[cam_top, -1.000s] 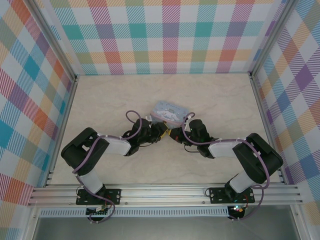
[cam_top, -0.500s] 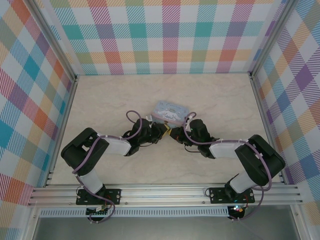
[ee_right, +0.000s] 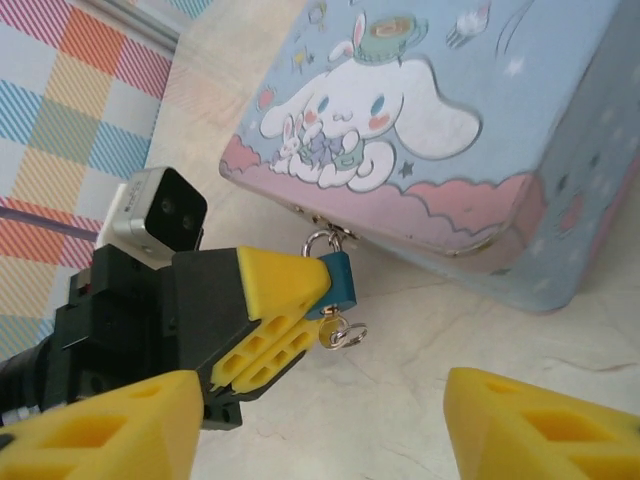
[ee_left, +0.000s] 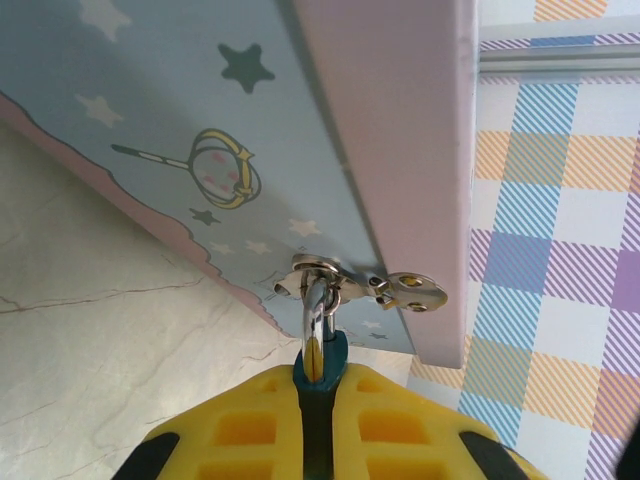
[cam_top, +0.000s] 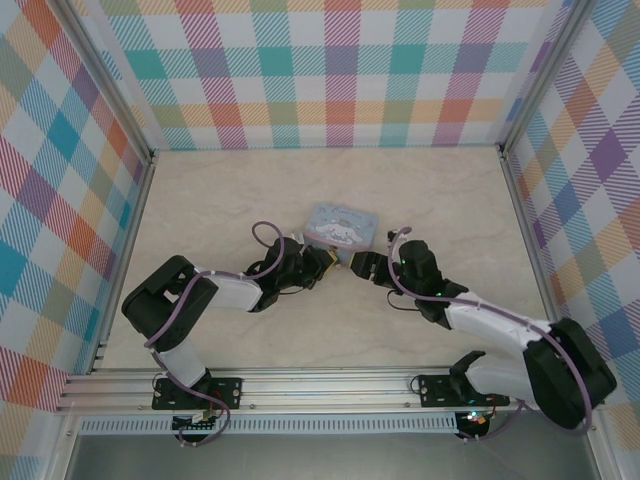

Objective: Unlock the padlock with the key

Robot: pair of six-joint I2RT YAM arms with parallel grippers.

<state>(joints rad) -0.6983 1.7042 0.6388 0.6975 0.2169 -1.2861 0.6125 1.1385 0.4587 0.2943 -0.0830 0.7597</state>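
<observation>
- Since a second ago the right hand (cam_top: 362,266) has let go and drawn back from the tin (ee_right: 440,150). Its yellow fingers (ee_right: 100,425) now stand wide apart with nothing between them, and its elbow has swung out toward the near right corner of the bench (cam_top: 220,200).
- Over on the other side, the left hand (cam_top: 325,262) is clenched on the padlock (ee_right: 340,282), whose shackle is hooked through the hasp (ee_left: 330,270) on the tin's side.
- Just under the padlock hangs the key (ee_right: 343,334), touching its bottom end, just clear of the yellow fingertips.

Glossy tin (ee_right: 430,110); padlock (ee_right: 340,283) with shiny metal shackle (ee_right: 318,243)
</observation>
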